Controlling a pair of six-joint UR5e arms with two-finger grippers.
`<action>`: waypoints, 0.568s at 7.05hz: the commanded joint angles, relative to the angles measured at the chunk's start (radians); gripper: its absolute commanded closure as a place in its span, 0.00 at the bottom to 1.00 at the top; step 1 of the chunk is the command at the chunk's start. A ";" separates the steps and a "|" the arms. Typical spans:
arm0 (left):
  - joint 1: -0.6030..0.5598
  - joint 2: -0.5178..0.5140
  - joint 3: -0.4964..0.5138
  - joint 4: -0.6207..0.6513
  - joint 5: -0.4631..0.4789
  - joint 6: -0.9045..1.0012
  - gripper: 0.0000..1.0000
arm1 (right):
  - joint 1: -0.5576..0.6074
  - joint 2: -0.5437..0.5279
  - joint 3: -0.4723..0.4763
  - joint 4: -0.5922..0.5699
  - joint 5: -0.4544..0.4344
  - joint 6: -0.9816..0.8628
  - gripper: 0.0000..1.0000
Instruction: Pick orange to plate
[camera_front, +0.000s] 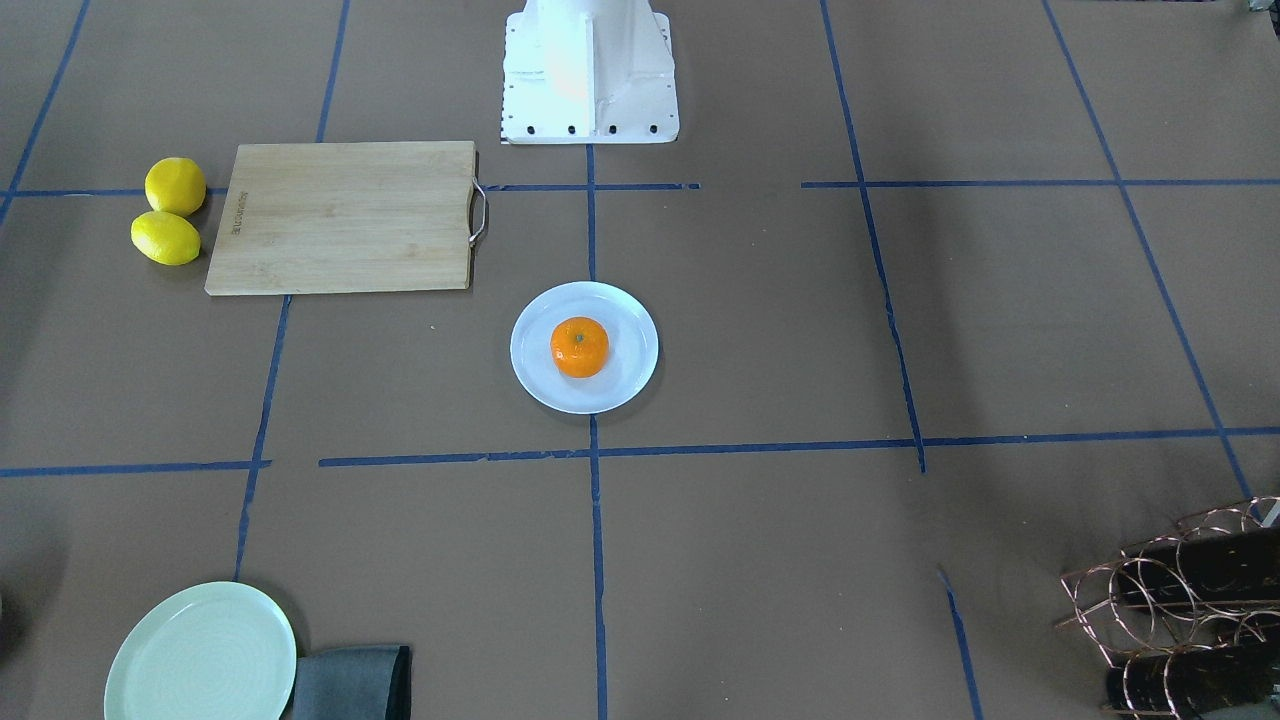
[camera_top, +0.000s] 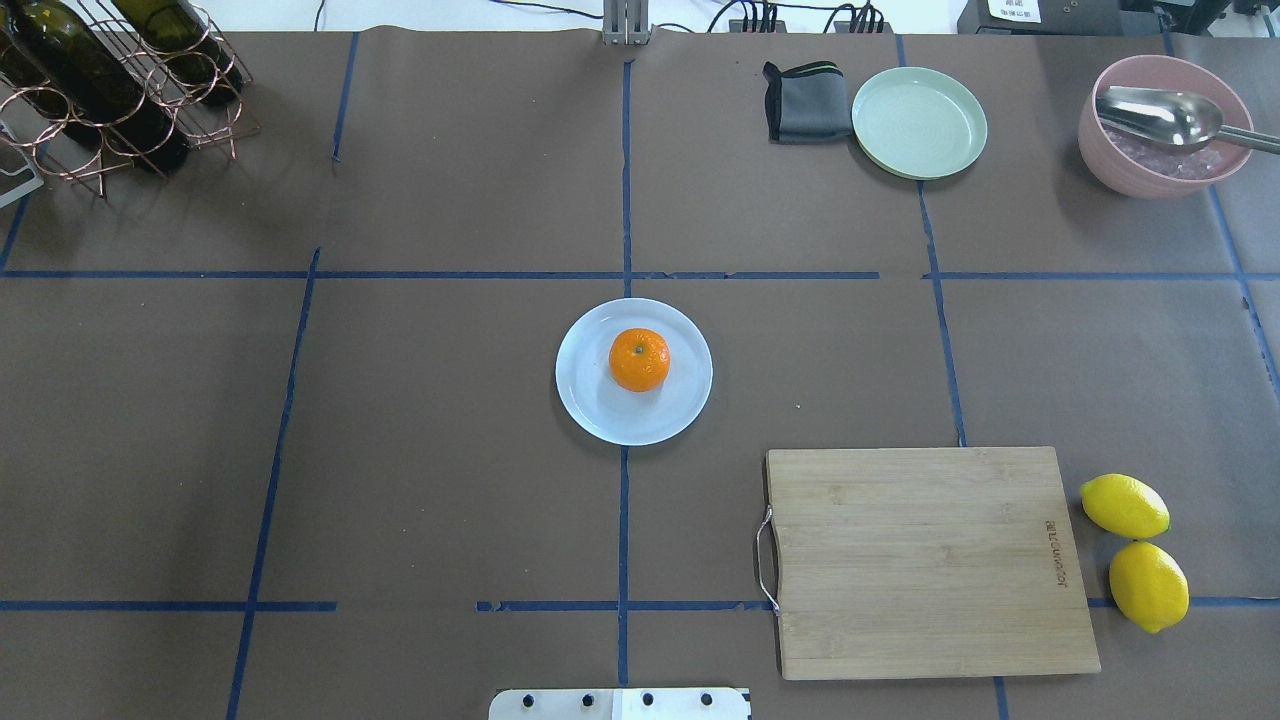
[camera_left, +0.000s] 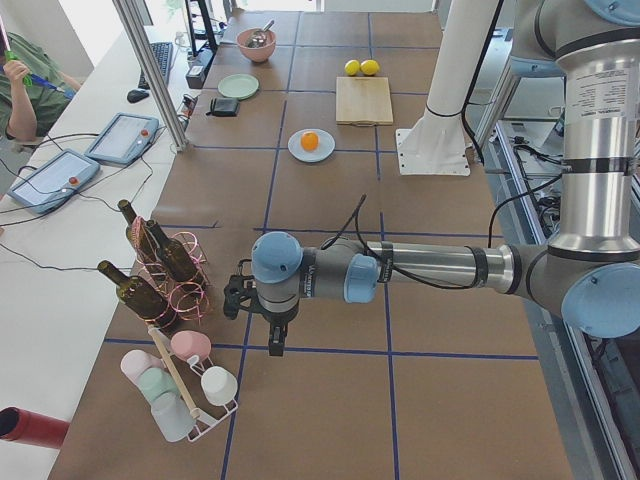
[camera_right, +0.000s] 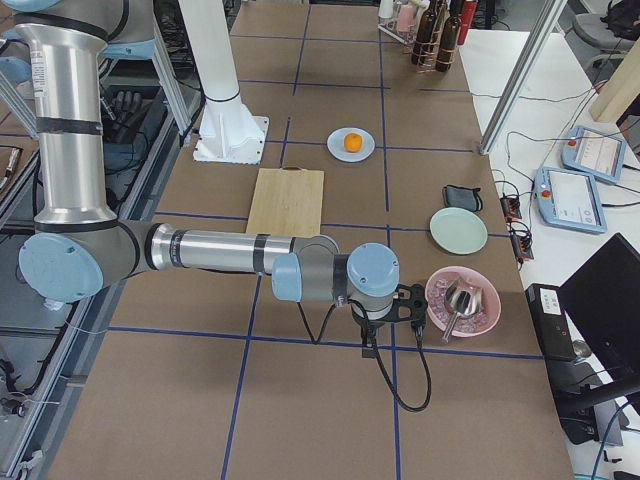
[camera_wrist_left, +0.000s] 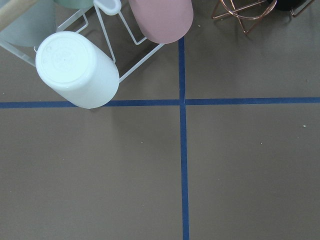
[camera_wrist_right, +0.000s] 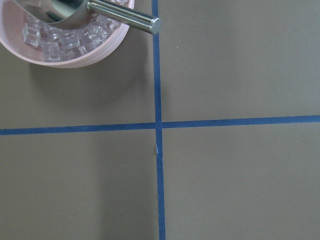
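The small bright orange (camera_top: 639, 359) rests on the pale bluish-white plate (camera_top: 600, 410) at the table's middle, also seen as orange (camera_front: 579, 347) on plate (camera_front: 535, 375). Both arms are far from it. My left gripper (camera_left: 272, 342) hangs over the table's left end beside the cup rack, and my right gripper (camera_right: 367, 344) hangs over the right end beside the pink bowl. Only the side views show them, and both are wide open. No fingers appear in either wrist view.
A wooden cutting board (camera_top: 925, 560) with two lemons (camera_top: 1135, 550) lies near the robot's right. A mint-green plate (camera_top: 919, 122), grey cloth (camera_top: 805, 102) and pink bowl (camera_top: 1160, 125) with a scoop stand far right. A wine rack (camera_top: 110, 85) stands far left, with a cup rack (camera_left: 185, 385) past the left end.
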 joint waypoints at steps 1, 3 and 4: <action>0.000 0.005 0.033 0.002 -0.001 0.000 0.00 | -0.002 0.000 -0.004 0.000 -0.005 0.004 0.00; 0.000 0.005 0.046 0.005 -0.001 0.004 0.00 | -0.002 0.001 -0.005 0.000 -0.005 0.004 0.00; 0.000 0.006 0.041 0.011 0.001 0.007 0.00 | -0.002 0.001 -0.005 0.000 -0.005 0.006 0.00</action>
